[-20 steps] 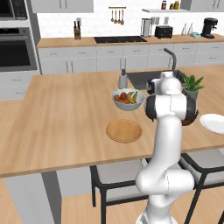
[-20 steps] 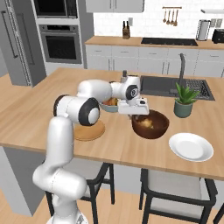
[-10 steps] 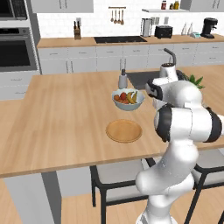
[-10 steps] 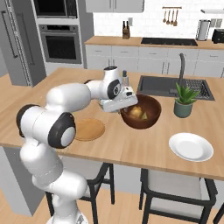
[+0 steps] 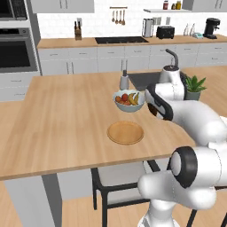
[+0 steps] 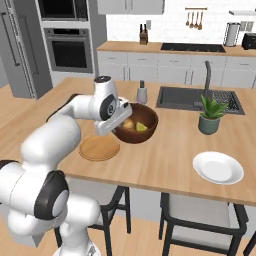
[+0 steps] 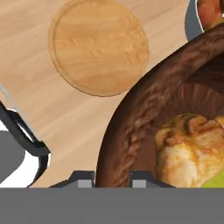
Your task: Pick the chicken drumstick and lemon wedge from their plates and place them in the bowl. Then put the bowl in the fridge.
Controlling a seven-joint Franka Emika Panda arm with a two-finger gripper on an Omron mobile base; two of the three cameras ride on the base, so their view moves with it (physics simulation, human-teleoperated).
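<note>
Kitchen island (image 6: 165, 160) below us: our gripper (image 7: 112, 177), clamped on the bowl (image 6: 136, 124) rim, has lifted it, drumstick (image 7: 192, 148) and lemon (image 6: 141, 127) inside, swinging toward nine o'clock, fridgeward (image 6: 17, 47).

Both base views look forward and down over the long light-wood island counter (image 5: 66, 115) (image 6: 165, 160), sharing it. The hand view looks close down onto the dark brown bowl, the round light-wood plate (image 7: 98, 46) beyond it.

Rendered kitchen with white tiled back wall (image 5: 102, 22), pale grey cabinets (image 5: 111, 62) under a wooden counter, black cooktop (image 5: 121, 40), knife block (image 5: 78, 33), hanging utensils (image 5: 117, 15), toaster (image 5: 165, 32) and coffee maker (image 5: 213, 27). Black wall oven (image 6: 67, 50) at left. Large light-wood island (image 5: 62, 119) with sink (image 6: 185, 97), tall faucet (image 6: 207, 80), potted plant (image 6: 210, 114); dark chairs (image 6: 200, 225) tucked beneath, wooden floor (image 5: 26, 208)
</note>
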